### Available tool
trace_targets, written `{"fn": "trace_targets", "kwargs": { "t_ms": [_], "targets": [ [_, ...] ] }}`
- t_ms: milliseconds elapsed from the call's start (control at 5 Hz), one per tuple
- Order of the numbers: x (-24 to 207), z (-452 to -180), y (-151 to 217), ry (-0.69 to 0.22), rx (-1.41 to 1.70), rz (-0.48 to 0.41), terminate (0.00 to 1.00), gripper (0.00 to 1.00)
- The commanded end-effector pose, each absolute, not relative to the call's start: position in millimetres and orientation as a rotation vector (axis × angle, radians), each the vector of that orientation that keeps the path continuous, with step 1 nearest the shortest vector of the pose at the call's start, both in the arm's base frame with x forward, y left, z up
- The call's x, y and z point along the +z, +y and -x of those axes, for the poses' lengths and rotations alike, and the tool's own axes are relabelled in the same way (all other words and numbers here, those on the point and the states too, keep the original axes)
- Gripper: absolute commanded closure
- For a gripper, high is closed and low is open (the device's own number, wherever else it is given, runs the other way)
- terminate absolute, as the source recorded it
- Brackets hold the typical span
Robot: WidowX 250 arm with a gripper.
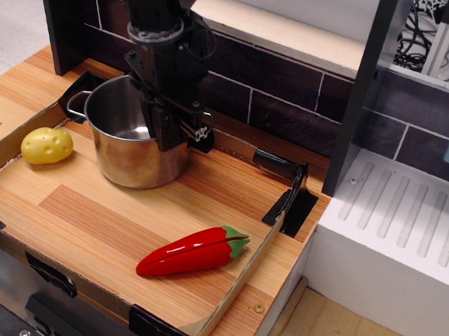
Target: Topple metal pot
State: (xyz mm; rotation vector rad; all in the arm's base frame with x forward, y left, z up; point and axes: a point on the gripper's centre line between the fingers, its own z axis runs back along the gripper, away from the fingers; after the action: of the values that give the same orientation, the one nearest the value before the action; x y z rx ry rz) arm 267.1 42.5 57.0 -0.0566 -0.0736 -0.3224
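The metal pot (124, 158) stands upright at the back left of the wooden tray, shiny steel, with one wire loop handle showing on its left side. My black gripper (182, 138) comes down from above onto the pot's right rim. One finger is inside the pot and the other is outside its wall, closed onto the rim. The pot's right handle partly shows just to the right of the gripper.
A yellow potato (46, 145) lies left of the pot. A red pepper (191, 252) lies at the front right of the tray. The cardboard tray rim (259, 245) borders the board. A dark brick wall (292, 103) rises behind, and a white ribbed unit (405, 244) stands to the right.
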Motion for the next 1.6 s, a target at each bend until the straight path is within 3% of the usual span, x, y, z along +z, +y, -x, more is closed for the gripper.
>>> {"fn": "trace_targets", "kwargs": {
  "t_ms": [0, 400, 600, 1200, 1400],
  "targets": [
    [96.3, -277.1, 36.8, -0.141, -0.323, 0.119, 0.0, 1.0],
    [118.9, -263.8, 24.5, -0.11, -0.299, 0.25, 0.0, 1.0],
    [119.4, -261.1, 27.7, -0.085, -0.27, 0.351, 0.0, 1.0],
    [98.2, -268.3, 45.1, 0.022, -0.171, 0.649, 0.0, 1.0],
    [97.8, -269.7, 52.1, 0.019, -0.152, 0.657, 0.0, 1.0]
  ]
}}
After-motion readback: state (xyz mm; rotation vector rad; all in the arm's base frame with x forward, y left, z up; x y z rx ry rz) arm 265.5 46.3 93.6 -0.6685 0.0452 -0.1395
